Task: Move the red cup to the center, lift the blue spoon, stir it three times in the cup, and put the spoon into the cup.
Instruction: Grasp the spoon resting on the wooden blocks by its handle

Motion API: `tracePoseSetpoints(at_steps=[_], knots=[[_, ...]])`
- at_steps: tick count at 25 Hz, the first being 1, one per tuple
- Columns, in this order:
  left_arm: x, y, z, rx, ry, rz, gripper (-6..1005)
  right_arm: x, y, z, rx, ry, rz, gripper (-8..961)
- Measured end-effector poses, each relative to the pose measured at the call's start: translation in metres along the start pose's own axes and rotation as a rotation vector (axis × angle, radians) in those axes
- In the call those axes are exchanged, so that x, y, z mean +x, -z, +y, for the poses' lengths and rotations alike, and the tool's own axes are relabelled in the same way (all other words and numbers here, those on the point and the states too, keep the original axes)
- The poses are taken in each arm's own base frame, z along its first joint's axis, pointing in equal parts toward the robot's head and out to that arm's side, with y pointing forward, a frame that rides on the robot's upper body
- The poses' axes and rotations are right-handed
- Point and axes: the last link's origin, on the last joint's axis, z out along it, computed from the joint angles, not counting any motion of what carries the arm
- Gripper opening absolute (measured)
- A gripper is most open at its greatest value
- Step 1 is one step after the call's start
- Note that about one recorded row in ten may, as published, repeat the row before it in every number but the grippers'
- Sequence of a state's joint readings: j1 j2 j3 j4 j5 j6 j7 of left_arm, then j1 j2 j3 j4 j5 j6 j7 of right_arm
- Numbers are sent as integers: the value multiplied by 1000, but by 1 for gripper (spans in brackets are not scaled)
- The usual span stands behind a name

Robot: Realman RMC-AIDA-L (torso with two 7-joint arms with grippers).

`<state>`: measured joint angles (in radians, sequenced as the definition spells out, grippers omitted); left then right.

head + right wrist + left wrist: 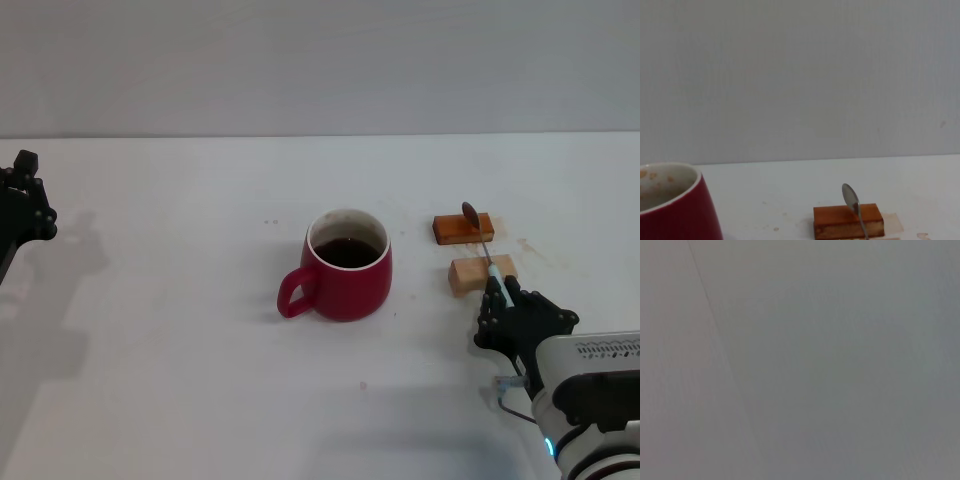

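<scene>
The right hand (497,296) sits at the spoon (480,238) handle, grip unclear, cup (345,264) off to its left, so it should pinch the thin handle firmly and lift straight up off the blocks (482,274).

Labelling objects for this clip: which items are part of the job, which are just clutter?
Job:
cup, mid-table
spoon, lying across the blocks
right gripper, at the spoon's handle end

Not job:
orange block
pale block
left gripper, idle at table's left edge
</scene>
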<state>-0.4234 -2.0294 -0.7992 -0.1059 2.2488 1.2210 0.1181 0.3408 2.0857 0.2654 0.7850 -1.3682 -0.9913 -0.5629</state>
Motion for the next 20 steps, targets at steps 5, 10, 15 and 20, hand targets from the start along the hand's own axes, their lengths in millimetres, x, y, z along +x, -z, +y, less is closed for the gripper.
tracePoseSetpoints(at_steps=[5, 10, 15, 20], knots=[[0, 0, 0, 0, 0, 0, 0, 0, 0, 0, -1, -1, 0, 134], [0, 0, 0, 0, -1, -1, 0, 0, 1, 0, 0, -2, 2, 133], [0, 0, 1, 0, 1, 1, 0, 1, 1, 0, -2, 0, 4, 133], [1, 1, 2, 0, 5, 6, 0, 2, 2, 1, -12, 9, 3, 134]])
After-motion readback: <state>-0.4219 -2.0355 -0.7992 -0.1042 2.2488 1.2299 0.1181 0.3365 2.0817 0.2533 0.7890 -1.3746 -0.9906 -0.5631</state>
